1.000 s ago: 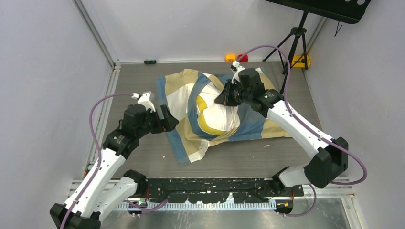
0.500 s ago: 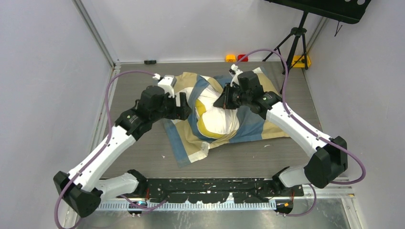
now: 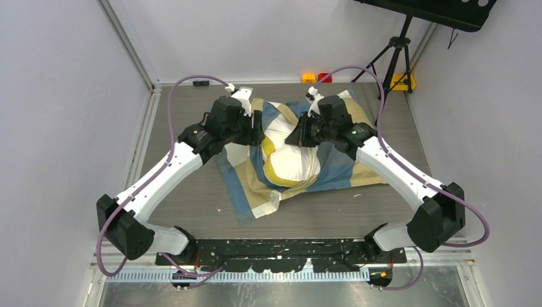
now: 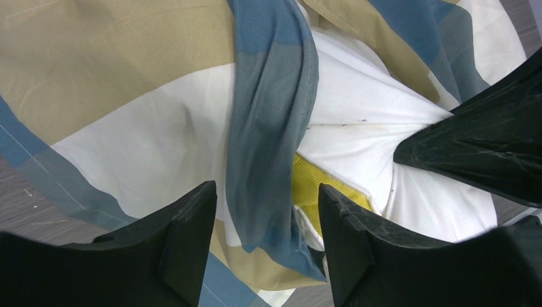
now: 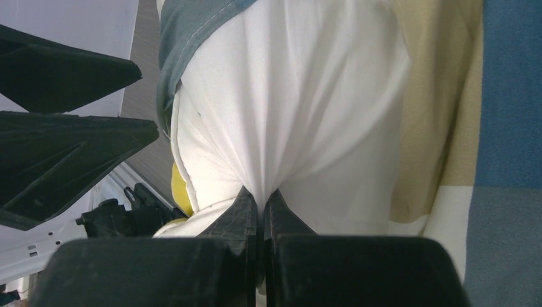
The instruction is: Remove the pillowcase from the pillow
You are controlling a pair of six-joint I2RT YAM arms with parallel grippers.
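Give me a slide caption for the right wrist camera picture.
The right gripper pinches a fold of the white pillow, checked pillowcase on either side.

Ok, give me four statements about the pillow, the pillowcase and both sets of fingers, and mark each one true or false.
1. The right fingers are shut, pinching white fabric of the pillow. True.
2. The left fingers are clamped on the pillowcase. False: they stand open over its blue band.
3. The pillow lies wholly out of the pillowcase. False: only part of it shows through the opening.
4. The pillow's yellow edge is showing. True.
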